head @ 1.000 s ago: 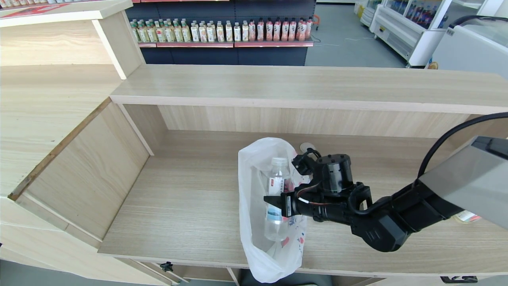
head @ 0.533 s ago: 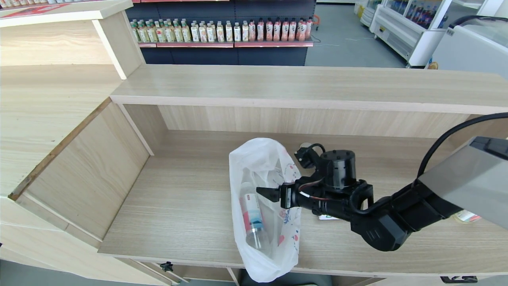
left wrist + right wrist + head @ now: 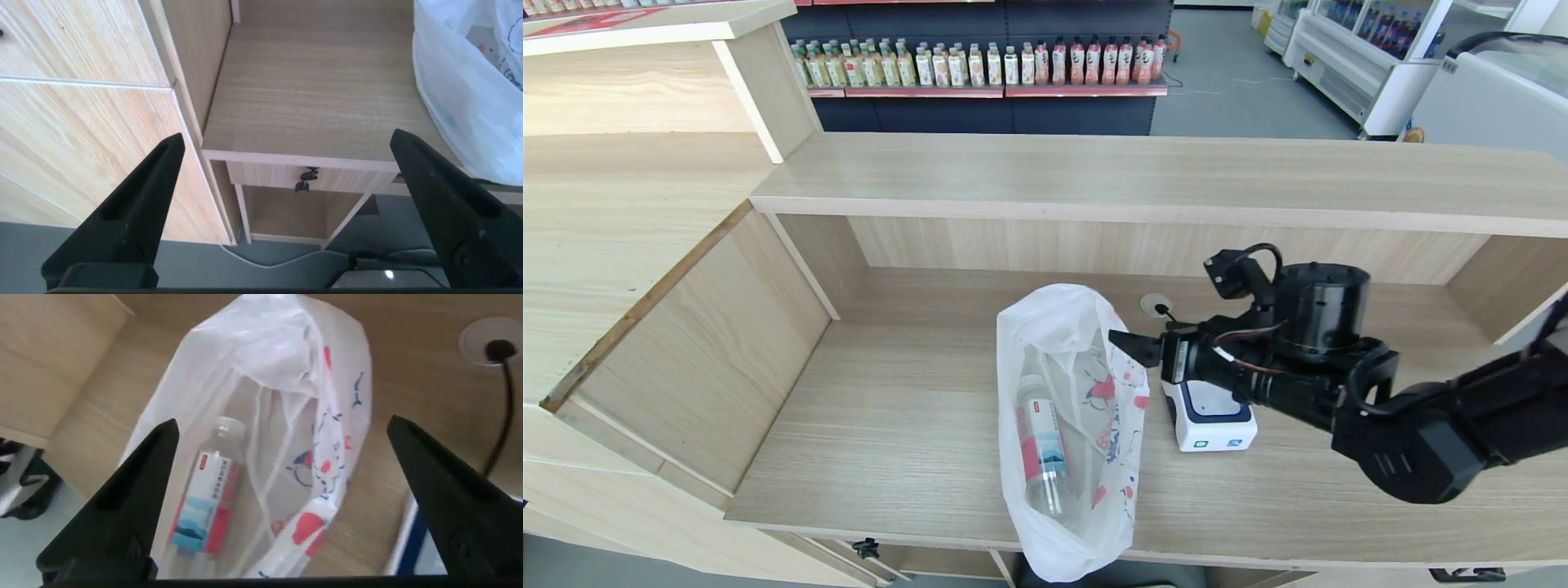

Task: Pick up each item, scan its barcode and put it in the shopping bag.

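A clear water bottle [image 3: 1041,449] with a red and blue label lies inside the white shopping bag [image 3: 1066,343], which sits on the lower counter [image 3: 890,425]. The right wrist view looks down on the same bottle [image 3: 206,508] inside the bag [image 3: 270,392]. My right gripper [image 3: 1131,345] hangs open and empty above the bag's right rim, over the white scanner [image 3: 1209,415]. In its own view the right gripper [image 3: 282,502] has its fingers spread wide. My left gripper [image 3: 298,212] is open and empty, raised in front of the counter's front edge, left of the bag [image 3: 470,90].
A raised wooden ledge [image 3: 1160,175] runs behind the lower counter, with a side wall [image 3: 703,359] on the left. A cable grommet [image 3: 1156,305] sits in the counter behind the scanner. Shelves of bottles [image 3: 980,65] and freezers stand far behind.
My right gripper let go of the bottle, which dropped and now lies in the bag. The arm then rose and drew back to the right, uncovering the scanner.
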### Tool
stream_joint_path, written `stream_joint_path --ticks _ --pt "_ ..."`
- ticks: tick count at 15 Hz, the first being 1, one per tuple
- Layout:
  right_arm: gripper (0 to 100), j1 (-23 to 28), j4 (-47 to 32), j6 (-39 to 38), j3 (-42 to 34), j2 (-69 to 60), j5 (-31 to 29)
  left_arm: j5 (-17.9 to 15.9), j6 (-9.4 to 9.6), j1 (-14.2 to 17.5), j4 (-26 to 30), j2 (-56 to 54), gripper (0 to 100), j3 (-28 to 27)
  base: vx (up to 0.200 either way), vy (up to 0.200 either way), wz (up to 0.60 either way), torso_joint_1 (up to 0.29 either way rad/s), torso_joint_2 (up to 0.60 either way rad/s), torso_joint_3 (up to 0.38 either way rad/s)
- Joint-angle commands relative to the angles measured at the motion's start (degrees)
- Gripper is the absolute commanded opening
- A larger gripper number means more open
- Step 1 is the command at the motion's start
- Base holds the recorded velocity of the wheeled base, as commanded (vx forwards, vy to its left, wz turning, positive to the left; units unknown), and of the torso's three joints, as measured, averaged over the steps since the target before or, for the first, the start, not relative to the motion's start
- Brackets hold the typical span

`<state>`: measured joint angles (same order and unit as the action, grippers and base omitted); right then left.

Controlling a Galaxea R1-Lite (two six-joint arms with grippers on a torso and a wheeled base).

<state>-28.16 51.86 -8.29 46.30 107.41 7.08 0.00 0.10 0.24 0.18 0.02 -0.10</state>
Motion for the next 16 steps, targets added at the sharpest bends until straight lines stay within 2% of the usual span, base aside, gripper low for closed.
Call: stream_joint_path --ticks 1,2,3,6,7,12,16 --pt "100 5.3 -3.9 9.6 -7.8 -12.1 -3.9 0.0 -0.01 0.0 0.0 0.0 100 0.0 0.0 0.0 0.0 0.0 0.0 0.0" --pt "100 7.7 -9.8 12.9 -10.7 -17.7 -10.2 -0.1 0.08 0.0 0.0 0.0 100 0.0 0.0 0.0 0.0 0.0 0.0 0.0" --pt "100 8.6 -14.2 13.2 -12.0 -21.5 -12.4 -0.1 -0.01 0.0 0.0 0.0 100 0.0 0.0 0.0 0.0 0.0 0.0 0.0" --pt "100 9.8 -23.9 12.4 -12.5 -29.2 -12.4 -0.1 -0.01 0.0 0.0 0.0 100 0.0 0.0 0.0 0.0 0.0 0.0 0.0" --pt "100 10.7 -24.9 12.0 -12.5 -30.1 -12.4 -0.1 0.08 0.0 0.0 0.0 100 0.0 0.0 0.0 0.0 0.0 0.0 0.0" --pt "100 13.7 -26.5 11.7 -12.9 -31.3 -12.8 0.0 0.17 0.0 0.0 0.0 100 0.0 -0.2 -0.2 0.0 0.005 0.0 0.002" --pt "100 14.0 -32.7 11.7 -13.1 -34.5 -12.6 0.0 0.25 0.0 0.0 0.0 100 0.0 -0.2 -0.2 0.0 0.002 0.0 0.002"
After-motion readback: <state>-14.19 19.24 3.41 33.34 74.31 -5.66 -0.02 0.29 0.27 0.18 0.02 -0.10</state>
